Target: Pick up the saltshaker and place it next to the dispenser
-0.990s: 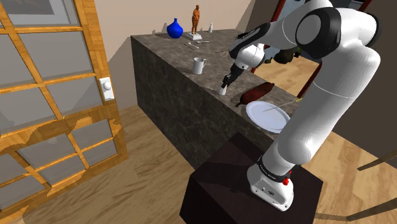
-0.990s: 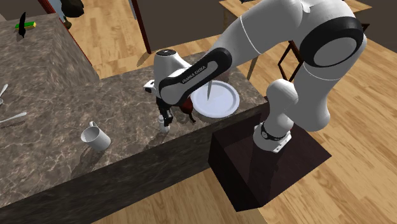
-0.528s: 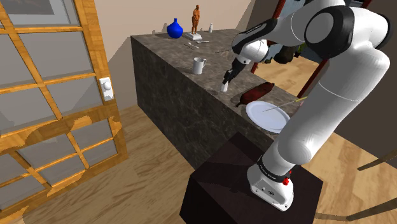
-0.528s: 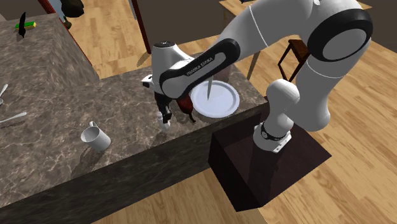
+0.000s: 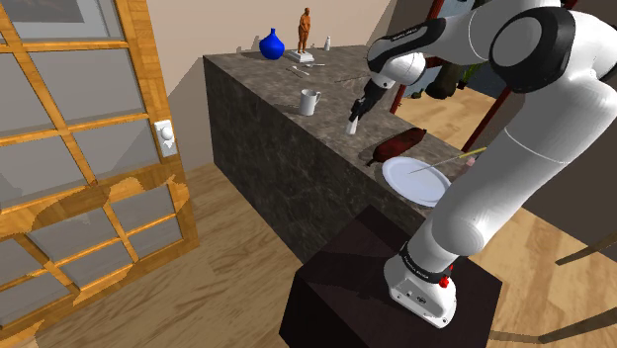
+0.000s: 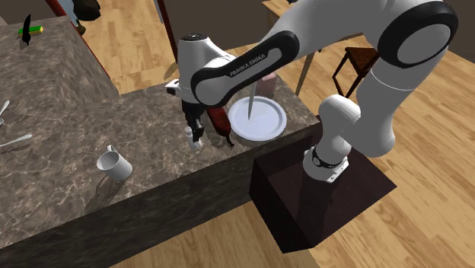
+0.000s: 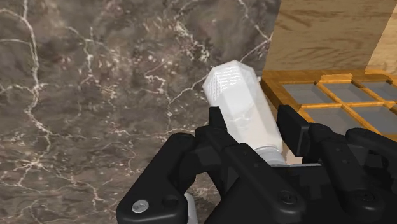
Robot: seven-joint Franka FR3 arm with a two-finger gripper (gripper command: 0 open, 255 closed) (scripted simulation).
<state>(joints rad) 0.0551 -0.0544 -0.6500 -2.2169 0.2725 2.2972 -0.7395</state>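
Saltshaker [image 7: 245,105], white and faceted, was clamped between the jaws. Both fingers pressed its sides, and the jaws were parted just enough to hold it. It sat tilted, its far end pointing out past the fingertips, over the dark marbled worktop [image 7: 95,95]. The white mug [image 5: 309,101] stood on the worktop, and the shaker hung near it, between the mug and the white plate [image 5: 415,180]. The plate lay well apart from the mug, at the worktop's end.
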